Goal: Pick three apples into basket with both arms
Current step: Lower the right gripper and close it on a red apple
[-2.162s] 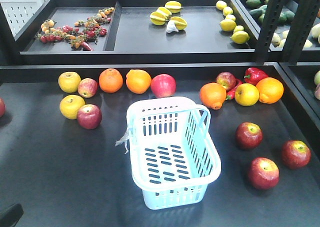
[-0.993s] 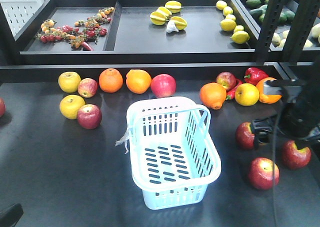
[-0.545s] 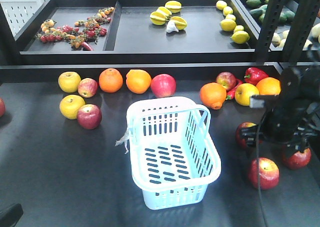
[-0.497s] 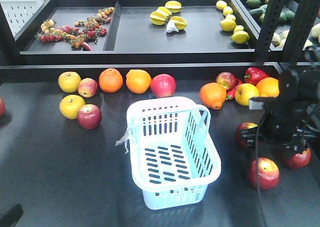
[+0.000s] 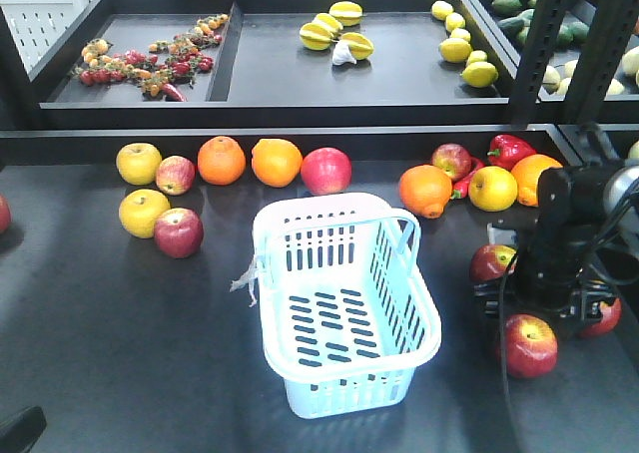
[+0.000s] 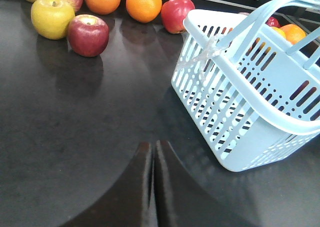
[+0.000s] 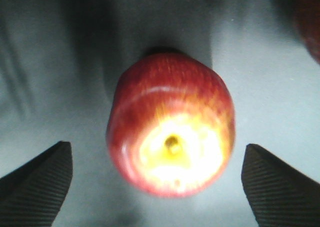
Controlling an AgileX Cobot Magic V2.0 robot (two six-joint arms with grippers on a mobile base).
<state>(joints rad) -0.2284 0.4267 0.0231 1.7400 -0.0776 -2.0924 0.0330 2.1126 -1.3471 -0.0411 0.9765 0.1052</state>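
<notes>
The pale blue basket point(image 5: 344, 303) stands empty mid-table; its slotted side point(image 6: 250, 102) fills the right of the left wrist view. Three dark red apples lie to its right: one at the back point(image 5: 491, 261), one in front point(image 5: 529, 345) and one point(image 5: 604, 316) partly hidden behind my right arm point(image 5: 557, 248). My right gripper point(image 7: 156, 146) is open, its fingers point(image 7: 42, 179) wide on either side of an apple point(image 7: 170, 124) without touching it. My left gripper point(image 6: 152, 144) is shut and empty, low over the table left of the basket.
Yellow apples point(image 5: 139, 163), oranges point(image 5: 222, 160) and pinkish apples point(image 5: 178, 232) line the back left. An orange point(image 5: 425, 191), a yellow apple point(image 5: 493, 188) and a red pepper point(image 5: 509, 150) sit behind the right arm. Shelf posts point(image 5: 544, 44) rise at the right.
My right arm has come in from the right and moved down and leftward over the red apples, covering part of them. The basket, the fruit and my left gripper have not moved.
</notes>
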